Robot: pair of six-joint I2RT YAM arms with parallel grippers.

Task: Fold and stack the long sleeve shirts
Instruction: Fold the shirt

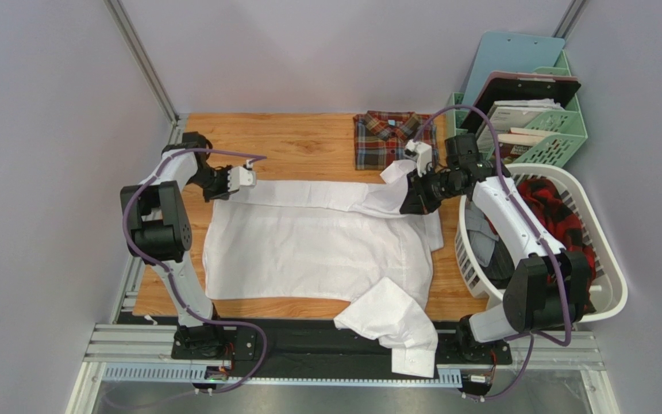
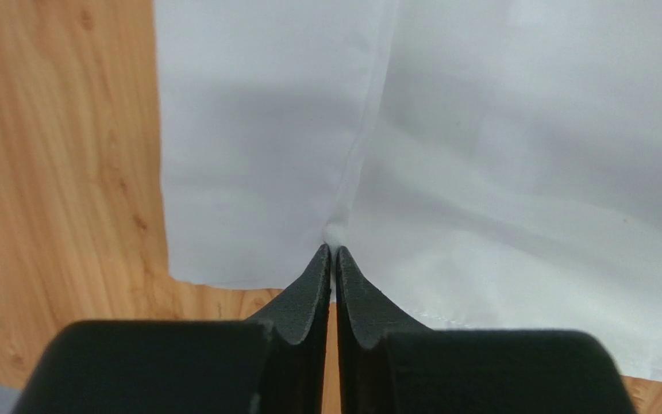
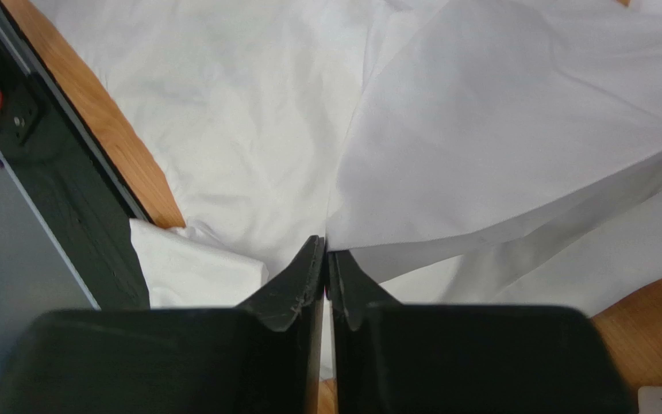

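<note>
Your left gripper (image 2: 333, 252) is clenched on the white shirt (image 1: 317, 250). Its tips pinch a seam just inside the cloth's edge, and bare table (image 1: 291, 142) shows left of and below that edge. Your right gripper (image 3: 326, 246) is clamped on the same shirt, with a fold of cloth running straight into its tips.

Top view:
- **White shirt:** it lies spread mid-table with the body flat. A long strip is folded across its far side between the two grippers.
- **Grippers:** the left one is at the strip's left end. The right one is at the right end, where the cloth is lifted off the wood.
- **Sleeve:** the near sleeve (image 1: 395, 323) spills over the table's near edge onto the black base plate (image 1: 308, 341) between the arm bases.
- **Plaid shirt:** the plaid shirt (image 1: 384, 138) sits folded at the far edge, right of centre, just beyond the right gripper. It is close to the lifted cloth; can't tell if they touch.

Open room: there is bare wood along the far edge between the left gripper and the plaid shirt. A narrow band also runs along the near edge, left of the sleeve.

The right side is tight. The basket (image 1: 606, 276), holding red-black cloth, sits just beside the table's right edge, and the right arm runs along its rim. A green rack (image 1: 559, 129) stands behind it. The left arm hugs the table's left edge.
</note>
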